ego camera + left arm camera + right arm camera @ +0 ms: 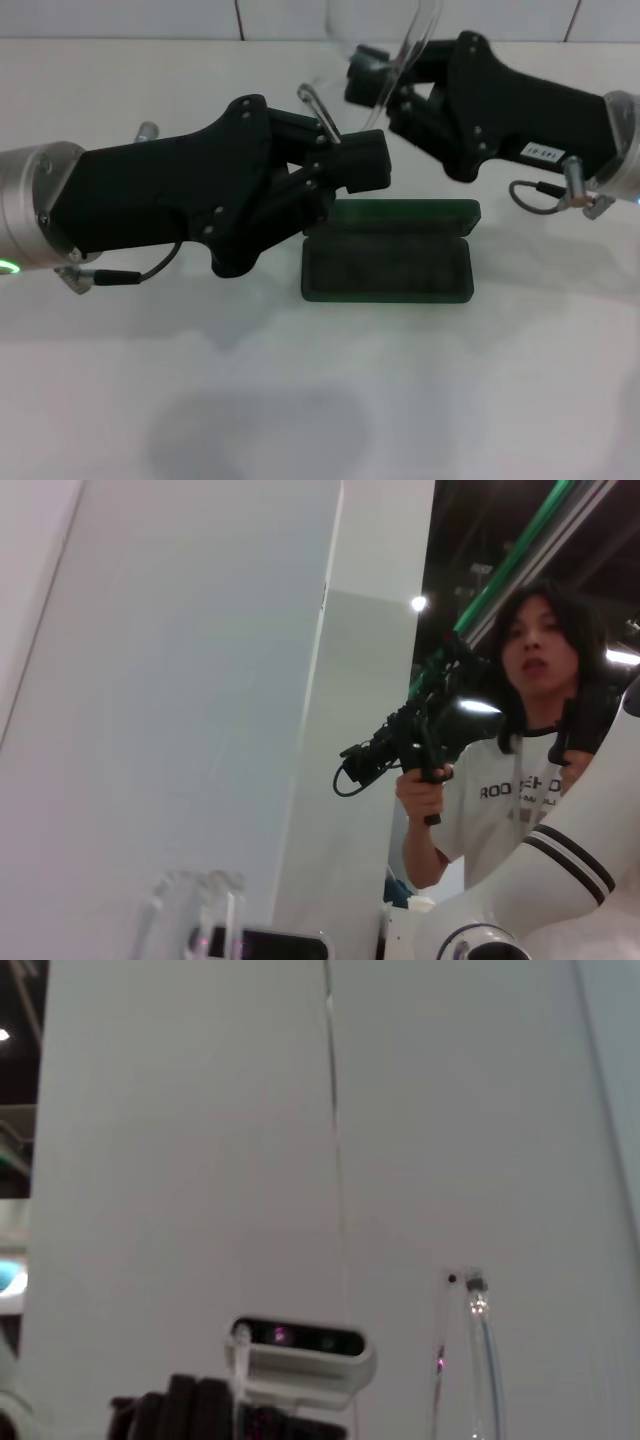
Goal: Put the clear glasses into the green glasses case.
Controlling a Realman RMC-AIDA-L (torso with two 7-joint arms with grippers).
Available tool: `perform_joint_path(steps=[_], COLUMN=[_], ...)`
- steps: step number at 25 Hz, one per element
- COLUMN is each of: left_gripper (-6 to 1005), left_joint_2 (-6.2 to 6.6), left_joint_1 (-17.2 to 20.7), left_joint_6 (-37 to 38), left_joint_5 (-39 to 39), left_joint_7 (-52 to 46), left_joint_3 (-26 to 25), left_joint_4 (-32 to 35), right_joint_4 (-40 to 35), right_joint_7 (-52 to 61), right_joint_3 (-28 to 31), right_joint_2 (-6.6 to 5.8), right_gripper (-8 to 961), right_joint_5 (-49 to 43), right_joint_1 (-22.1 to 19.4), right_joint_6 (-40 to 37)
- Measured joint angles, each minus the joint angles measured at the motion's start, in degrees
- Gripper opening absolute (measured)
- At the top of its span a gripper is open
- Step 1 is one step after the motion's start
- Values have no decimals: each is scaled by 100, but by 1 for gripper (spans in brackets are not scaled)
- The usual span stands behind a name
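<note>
While the green glasses case (388, 252) lies open and empty on the white surface (320, 400), the clear glasses (385, 60) hang above it, each arm pinched in closed jaws of the left gripper (335, 140) and right gripper (385, 85). Lowering them in remains.

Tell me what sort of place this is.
Probably a robot lab or data-recording studio, not a home. A person films with a rigged camera beside plain white wall panels. On a bare white table sits only the open green glasses case, between two robot arms.
</note>
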Motion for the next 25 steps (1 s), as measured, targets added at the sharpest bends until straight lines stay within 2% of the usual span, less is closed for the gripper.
perform_joint_path(steps=[9, 18, 25], left_gripper=[42, 42, 42], left_joint_2=[0, 0, 0], left_joint_1=[-6, 10, 6], left_joint_6=[0, 9, 10], left_joint_5=[-10, -77, -78], left_joint_7=[24, 59, 62], left_joint_3=[15, 14, 9], left_joint_4=[-89, -235, -235], right_joint_4=[-178, -272, -307], right_joint_7=[-17, -142, -150], right_joint_3=[-341, -250, -258], right_joint_2=[-5, -10, -14], right_gripper=[108, 108, 108], right_joint_5=[-51, 366, 394], right_joint_1=[-3, -320, -341], right_joint_6=[5, 20, 18])
